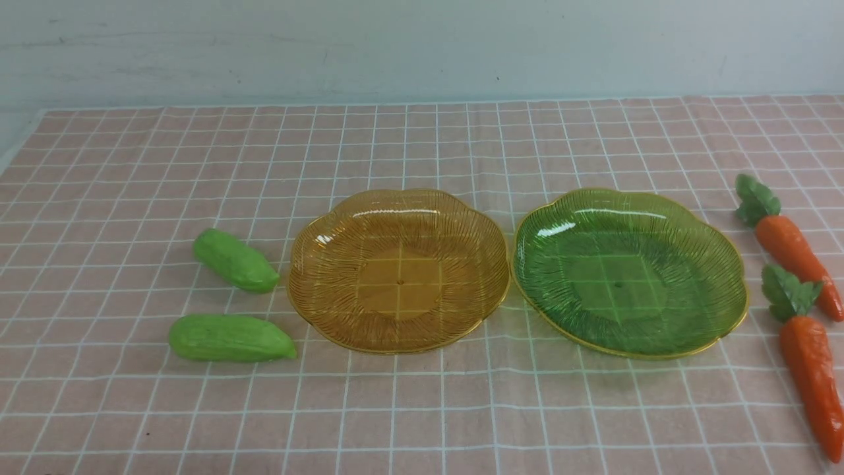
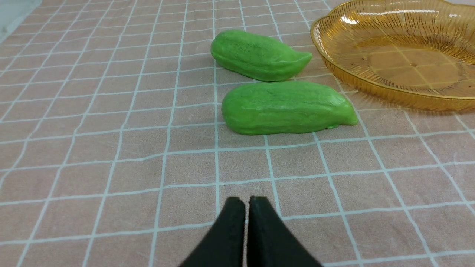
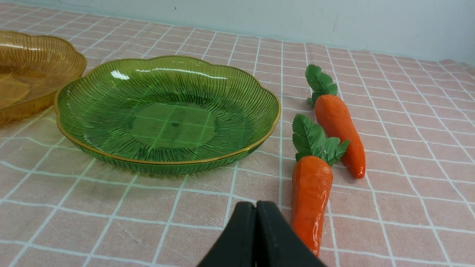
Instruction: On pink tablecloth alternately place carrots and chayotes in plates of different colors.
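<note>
Pink tablecloth [image 1: 422,409]: soft woven fabric, white grid of thin lines, faintly rippled; it runs from the near edge back to a pale wall [image 1: 422,46].
Near carrot [image 1: 814,382]: glossy orange taper with matte dark green leaves, lying at the far right, leaves pointing away, tip toward the near side.
Far carrot [image 1: 794,254]: same make, just behind the near one and angled; its tip lies beside the other's leaves.
Green plate [image 1: 541,264]: translucent ribbed plastic with a scalloped gold-edged rim, right of centre, holding nothing (the grid shows through its flat base).
Amber plate [image 1: 310,277]: same shape in amber-orange, left of the green one with rims nearly meeting, also bare.
Near chayote [image 1: 227,338]: bright green, oblong, dull and slightly bumpy, tapering toward the right, left of the amber plate.
Far chayote [image 1: 235,260]: alike, behind it, lying at an angle, close to the amber rim.
Left gripper [image 2: 246,202]: black fingers pressed together but for a thin slit, gripping nothing, over bare cloth on the near side of the chayotes.
Right gripper [image 3: 256,205]: black fingers closed tight and empty, just beside the near carrot's tip (contact cannot be told).
</note>
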Controlling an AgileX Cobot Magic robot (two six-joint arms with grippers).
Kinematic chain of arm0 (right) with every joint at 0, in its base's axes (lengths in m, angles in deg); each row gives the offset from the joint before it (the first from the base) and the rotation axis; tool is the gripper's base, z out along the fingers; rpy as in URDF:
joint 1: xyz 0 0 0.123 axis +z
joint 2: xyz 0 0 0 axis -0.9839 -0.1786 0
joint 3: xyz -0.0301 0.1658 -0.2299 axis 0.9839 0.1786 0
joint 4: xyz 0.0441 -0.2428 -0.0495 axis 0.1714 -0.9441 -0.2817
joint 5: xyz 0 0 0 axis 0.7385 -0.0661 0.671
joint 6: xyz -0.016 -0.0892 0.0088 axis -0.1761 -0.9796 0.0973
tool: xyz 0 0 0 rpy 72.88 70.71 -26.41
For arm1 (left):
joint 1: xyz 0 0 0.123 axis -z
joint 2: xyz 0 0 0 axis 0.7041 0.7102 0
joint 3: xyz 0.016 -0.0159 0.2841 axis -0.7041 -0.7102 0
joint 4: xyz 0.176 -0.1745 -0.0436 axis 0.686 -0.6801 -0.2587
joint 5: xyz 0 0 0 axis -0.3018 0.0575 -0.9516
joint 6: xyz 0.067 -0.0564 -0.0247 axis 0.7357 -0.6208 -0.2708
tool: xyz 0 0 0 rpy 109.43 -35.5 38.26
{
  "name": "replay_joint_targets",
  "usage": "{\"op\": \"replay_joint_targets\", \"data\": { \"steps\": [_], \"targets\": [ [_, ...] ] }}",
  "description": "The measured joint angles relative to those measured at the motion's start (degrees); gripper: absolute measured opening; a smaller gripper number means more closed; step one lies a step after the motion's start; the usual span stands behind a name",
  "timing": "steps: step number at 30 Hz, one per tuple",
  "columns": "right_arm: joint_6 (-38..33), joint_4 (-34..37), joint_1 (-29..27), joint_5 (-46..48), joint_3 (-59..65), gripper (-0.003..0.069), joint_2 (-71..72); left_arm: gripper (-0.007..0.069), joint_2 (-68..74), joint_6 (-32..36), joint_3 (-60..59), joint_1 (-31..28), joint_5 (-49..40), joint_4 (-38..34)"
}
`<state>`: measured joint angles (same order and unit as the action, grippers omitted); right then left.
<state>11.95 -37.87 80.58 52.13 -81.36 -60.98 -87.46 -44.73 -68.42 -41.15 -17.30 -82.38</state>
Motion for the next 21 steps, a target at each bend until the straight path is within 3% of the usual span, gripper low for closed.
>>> {"op": "replay_joint_targets", "data": {
  "steps": [5, 9, 11, 14, 15, 17, 18, 21],
  "targets": [
    [-0.4, -2.7, 0.0, -0.1, 0.0, -0.0015, 0.0, -0.0004, 0.0, -0.3, 0.0, 0.0, 0.1, 0.5],
    [0.1, -3.5, 0.0, -0.6, 0.0, -0.0015, 0.0, -0.0004, 0.0, -4.7, 0.0, 0.0, 0.2, -5.2],
    [5.8, 5.7, 0.0, -0.8, 0.0, -0.0015, 0.0, -0.0004, 0.0, -13.8, 0.0, 0.0, 0.2, -18.0],
    [12.9, 17.3, 0.0, -0.8, 0.0, -0.0015, 0.0, -0.0004, 0.0, -21.0, 0.0, 0.0, 0.2, -29.9],
    [15.3, 24.0, 0.0, -0.8, 0.0, -0.0015, 0.0, -0.0004, 0.0, -23.6, 0.0, 0.0, 0.2, -35.7],
    [15.8, 26.3, 0.0, -0.8, 0.0, -0.0015, 0.0, -0.0004, 0.0, -24.4, 0.0, 0.0, 0.2, -38.3],
    [17.1, 31.7, 0.0, -1.3, 0.0, -0.0015, 0.0, -0.0004, 0.0, -25.2, 0.0, 0.0, 0.6, -42.3],
    [17.5, 37.6, 0.0, -3.0, 0.0, -0.0015, 0.0, -0.0004, 0.0, -25.3, 0.0, 0.0, 1.4, -44.1]
  ]
}}
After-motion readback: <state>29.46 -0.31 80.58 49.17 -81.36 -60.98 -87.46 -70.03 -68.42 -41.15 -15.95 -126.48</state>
